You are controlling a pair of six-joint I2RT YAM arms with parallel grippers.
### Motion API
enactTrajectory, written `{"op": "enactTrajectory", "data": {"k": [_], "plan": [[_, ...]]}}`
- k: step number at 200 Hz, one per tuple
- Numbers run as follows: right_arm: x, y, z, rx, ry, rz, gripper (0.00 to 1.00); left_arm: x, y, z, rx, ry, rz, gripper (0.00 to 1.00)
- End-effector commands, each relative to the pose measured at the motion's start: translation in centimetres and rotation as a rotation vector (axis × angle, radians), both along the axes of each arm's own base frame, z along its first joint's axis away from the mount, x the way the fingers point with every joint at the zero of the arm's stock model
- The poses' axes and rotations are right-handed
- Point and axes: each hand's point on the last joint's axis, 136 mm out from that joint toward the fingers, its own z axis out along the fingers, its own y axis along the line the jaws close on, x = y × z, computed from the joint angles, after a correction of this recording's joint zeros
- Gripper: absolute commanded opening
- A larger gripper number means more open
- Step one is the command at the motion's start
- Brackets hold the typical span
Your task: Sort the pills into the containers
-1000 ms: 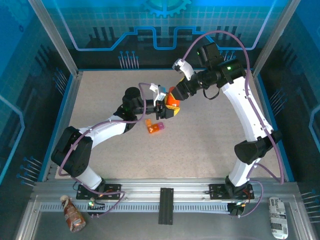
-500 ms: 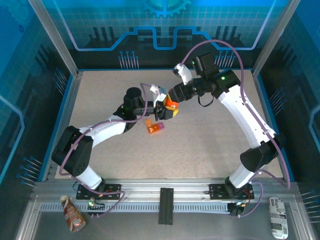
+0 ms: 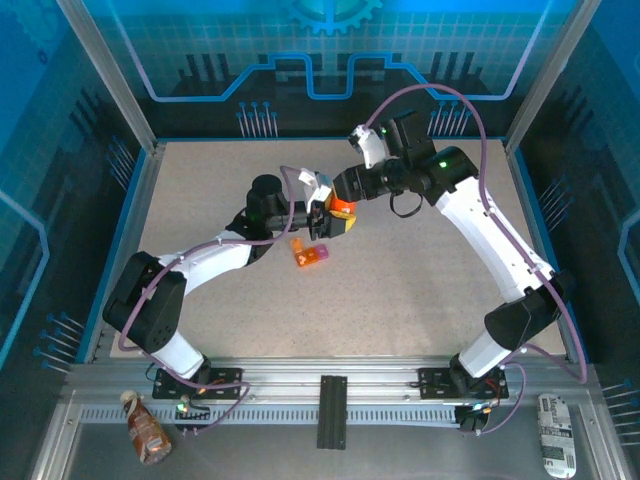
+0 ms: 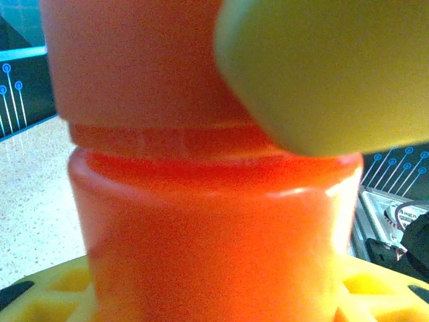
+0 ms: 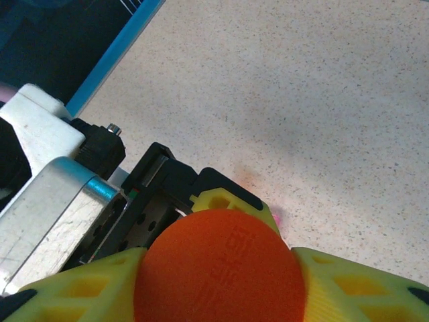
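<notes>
An orange bottle (image 3: pixel 343 211) is held upright well above the table, with my left gripper (image 3: pixel 333 224) shut on its body (image 4: pixel 201 221). My right gripper (image 3: pixel 346 196) comes down on it from above. Its yellow fingers (image 5: pixel 348 282) press both sides of the round orange cap (image 5: pixel 218 268). One of those fingers (image 4: pixel 322 74) shows blurred beside the bottle's neck. The containers (image 3: pixel 308 254), a small flat orange box with a pink end, lie on the table just in front of the bottle. The pills are hidden.
The speckled table (image 3: pixel 420 270) has open room to the right and front of the containers. Blue-edged walls (image 3: pixel 130 200) close in the sides. A brown bottle (image 3: pixel 145 428) and a white packet (image 3: pixel 555 432) lie outside the front rail.
My right arm's elbow has swung out to the right while its gripper shifted left and settled over the bottle's cap. The left arm, the bottle and the containers have stayed put.
</notes>
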Motion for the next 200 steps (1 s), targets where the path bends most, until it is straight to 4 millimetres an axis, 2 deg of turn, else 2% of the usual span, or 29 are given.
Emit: {"op": "enactTrajectory", "data": {"k": [1,29,49,92,131,200], "plan": [[-0.3,-0.2,1.0,0.035,0.015,0.023,0.62,-0.8,-0.5,4.1,-0.074,-0.171,-0.036,0.0],[-1.3,-1.0,3.4,0.109,-0.027,0.094,0.75,-0.7,-0.6,4.2,-0.074,-0.17,-0.037,0.0],[-2.5,-1.7,4.9,0.13,-0.069,0.152,0.81,-0.7,-0.6,4.2,-0.073,-0.168,-0.04,0.0],[-4.1,-3.2,6.9,0.115,-0.157,0.249,0.83,-0.9,-0.7,4.2,-0.073,-0.163,-0.051,0.0],[-3.3,-3.8,6.5,-0.013,-0.173,0.284,0.8,-1.1,-0.7,4.2,-0.07,-0.157,-0.064,0.0],[-2.1,-2.2,5.3,-0.07,-0.15,0.347,0.83,-1.2,-0.8,4.5,-0.072,-0.149,-0.073,0.0]]}}
